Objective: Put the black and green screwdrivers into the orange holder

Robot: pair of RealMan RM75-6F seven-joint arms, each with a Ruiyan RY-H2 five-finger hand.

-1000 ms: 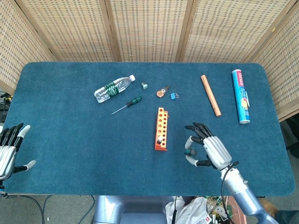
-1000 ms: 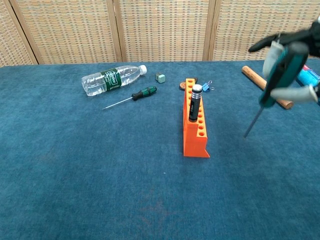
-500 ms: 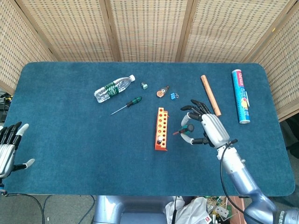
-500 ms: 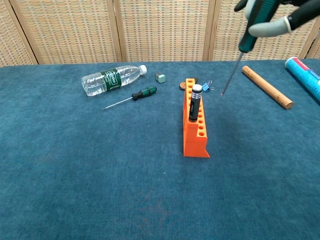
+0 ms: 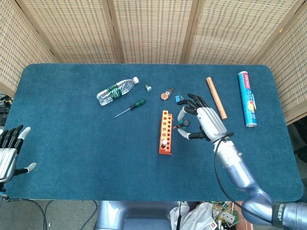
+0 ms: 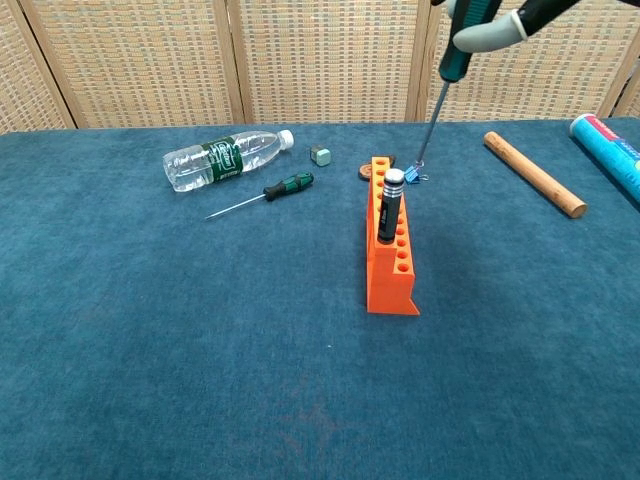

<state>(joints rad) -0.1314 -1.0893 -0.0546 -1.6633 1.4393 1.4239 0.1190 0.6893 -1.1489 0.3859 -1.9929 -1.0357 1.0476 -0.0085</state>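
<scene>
A green screwdriver [image 6: 447,75] is gripped by the curled fingers [image 5: 183,112] of the right hand [image 5: 204,123], shaft pointing down beside the far end of the orange holder [image 5: 165,132]. A second green screwdriver [image 5: 130,108] lies near the bottle [image 5: 116,90]. One black screwdriver [image 6: 389,206] stands in the holder. The left hand [image 5: 9,152] is held with fingers spread, empty, at the table's edge.
</scene>
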